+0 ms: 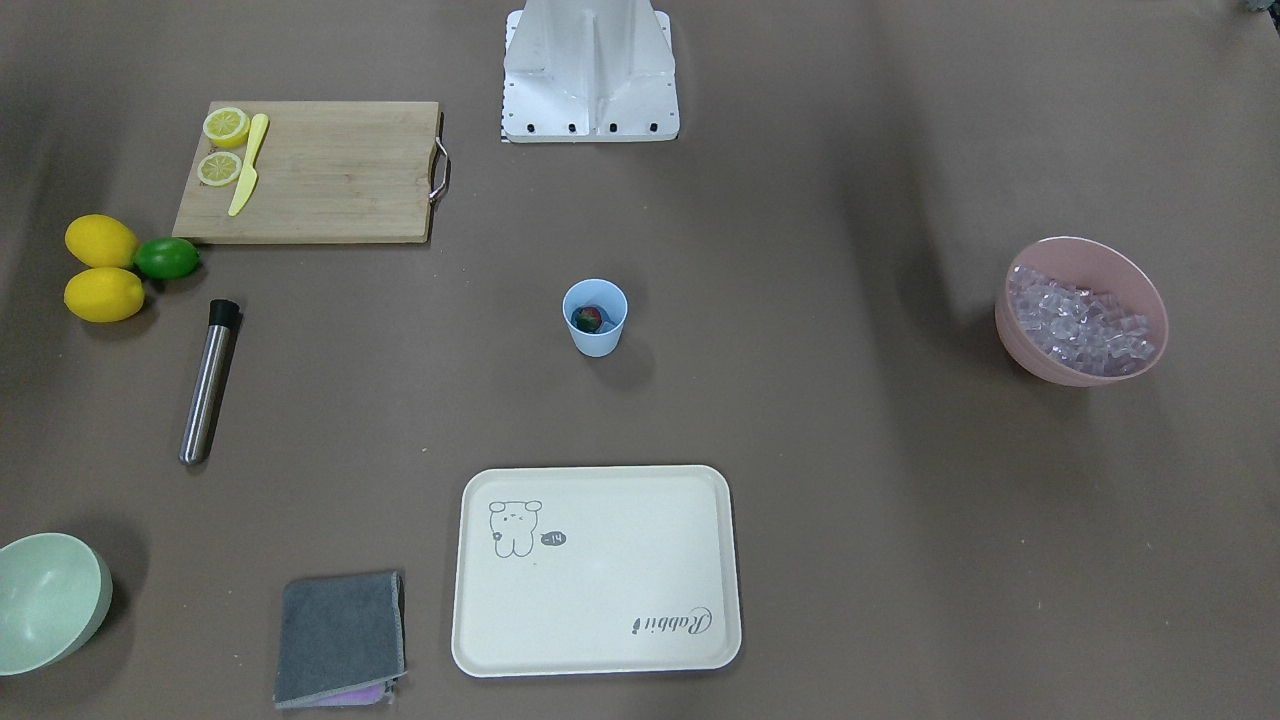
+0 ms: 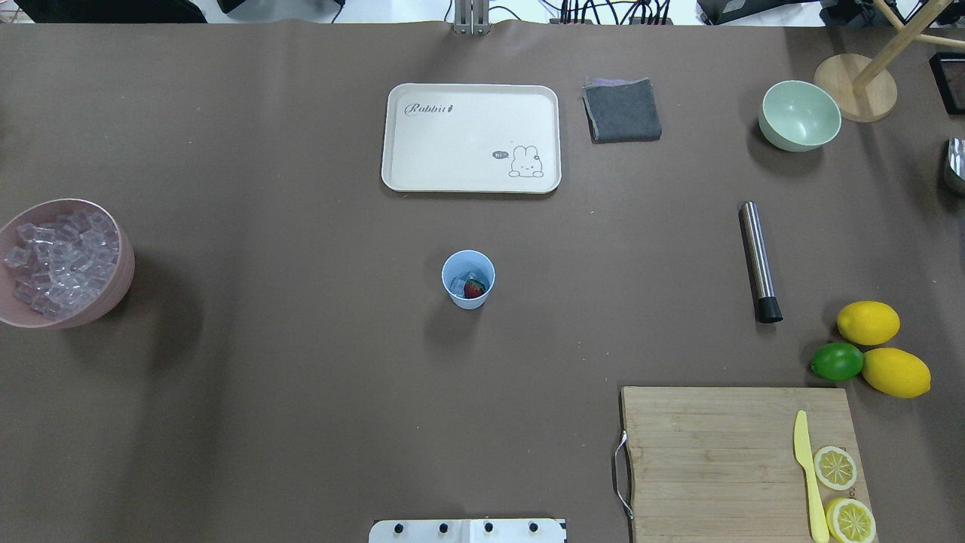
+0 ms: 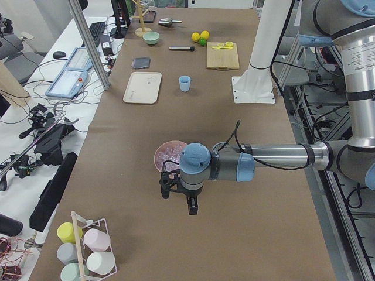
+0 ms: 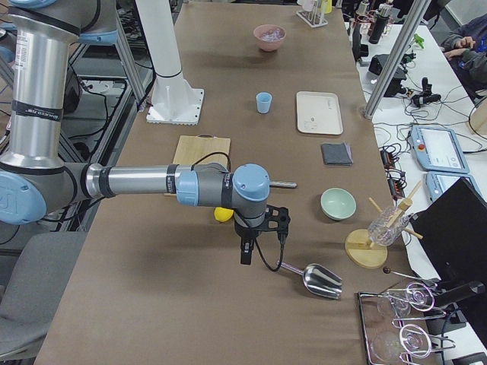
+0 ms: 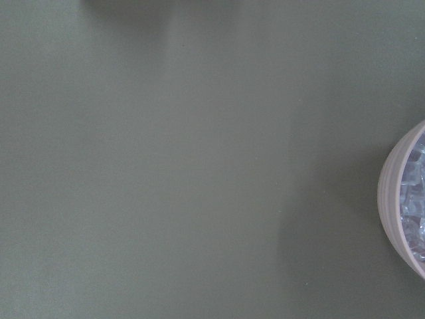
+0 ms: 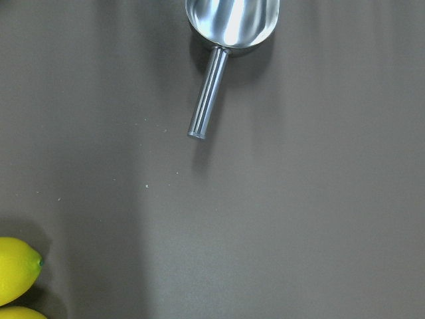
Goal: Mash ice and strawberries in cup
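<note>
The left gripper [image 3: 177,202] hangs over the table [image 2: 301,339] at the robot's left end. It shows in one side view only, so I cannot tell whether its fingers are spread or pressed together. Just beyond it sits the pink bowl [image 2: 121,279], heaped with ice [image 2: 60,260]; the arm's wrist covers part of the bowl's rim in that view.

The right gripper [image 4: 245,255] hangs at the opposite end, its state equally impossible to tell. A steel scoop [image 6: 231,20] lies just beside it, handle towards it, and the arm hides part of a lemon [image 4: 222,215].

The cup [image 2: 468,279] stands upright mid-table, well apart from both grippers. Inside it lie the strawberry [image 2: 474,289] and a few more clear cubes, touching each other.

A steel muddler [image 2: 757,260] (black tip towards the robot) lies on its side between the cup and the two lemons, with a lime [image 2: 837,361] touching both. Near them is a cutting board [image 2: 716,452] carrying a yellow knife [image 2: 807,475] and two lemon halves [image 2: 835,467].

Across the table from the robot lie a cream tray [image 2: 471,137], a grey cloth [image 2: 622,110] and a pale green bowl [image 2: 799,115].
</note>
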Motion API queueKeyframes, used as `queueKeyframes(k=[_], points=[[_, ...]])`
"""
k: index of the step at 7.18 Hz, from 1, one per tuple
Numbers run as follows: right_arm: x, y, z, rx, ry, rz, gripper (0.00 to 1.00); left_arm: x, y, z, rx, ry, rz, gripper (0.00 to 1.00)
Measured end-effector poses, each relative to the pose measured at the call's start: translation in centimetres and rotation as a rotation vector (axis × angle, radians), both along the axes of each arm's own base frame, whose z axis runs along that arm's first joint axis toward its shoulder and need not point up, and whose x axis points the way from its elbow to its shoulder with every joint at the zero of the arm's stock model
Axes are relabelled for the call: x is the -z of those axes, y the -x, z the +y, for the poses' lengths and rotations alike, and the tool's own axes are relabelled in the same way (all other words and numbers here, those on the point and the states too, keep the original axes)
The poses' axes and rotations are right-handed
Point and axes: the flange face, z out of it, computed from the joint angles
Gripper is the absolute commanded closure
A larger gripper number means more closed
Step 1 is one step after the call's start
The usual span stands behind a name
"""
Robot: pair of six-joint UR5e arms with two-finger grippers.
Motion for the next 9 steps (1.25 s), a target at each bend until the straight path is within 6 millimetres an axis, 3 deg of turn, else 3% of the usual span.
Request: queueKeyframes(k=[9], points=[[1.7, -0.5, 0.0, -0.013, -0.033, 0.0, 0.0, 0.0, -0.1, -0.1, -0.003, -0.001, 0.0, 0.0]])
